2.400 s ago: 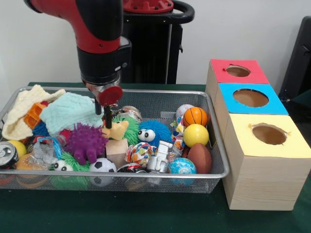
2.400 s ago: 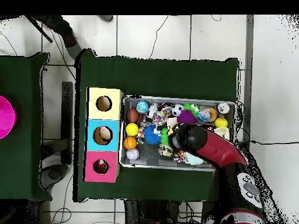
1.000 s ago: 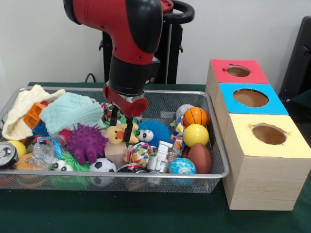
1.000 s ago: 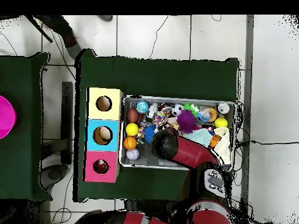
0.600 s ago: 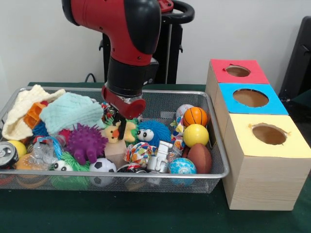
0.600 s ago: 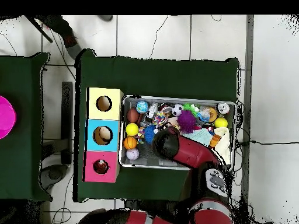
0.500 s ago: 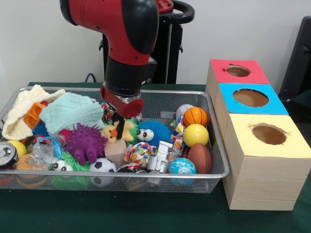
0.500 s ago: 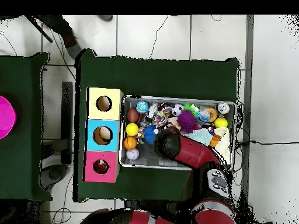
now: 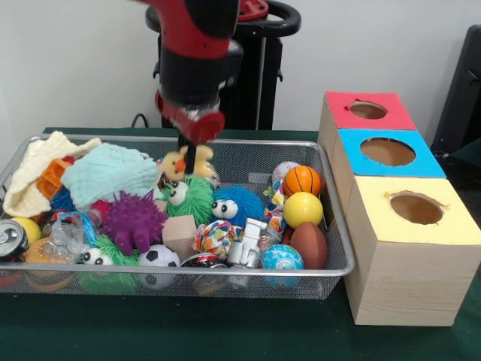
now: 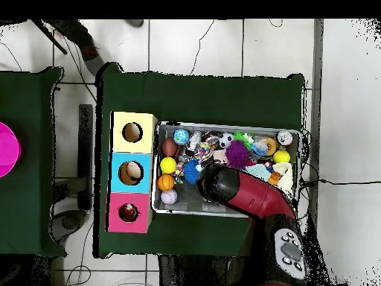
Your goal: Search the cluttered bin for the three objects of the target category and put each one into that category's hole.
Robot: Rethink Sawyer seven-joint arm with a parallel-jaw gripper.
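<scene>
Pinching the duck [image 9: 180, 163] in fingers [image 9: 189, 159] — still low in the bin [image 9: 331, 226], holes at 3 o'clock.

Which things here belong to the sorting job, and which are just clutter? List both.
Job in hand: tool, shut on the yellow duck toy in the wire bin; boxes with holes.

Lying about: purple spiky ball, basketball, teal cloth, soda can.

Green table [image 9: 225, 335]: wire bin [image 9: 331, 226], hole boxes [image 9: 406, 293]
</scene>
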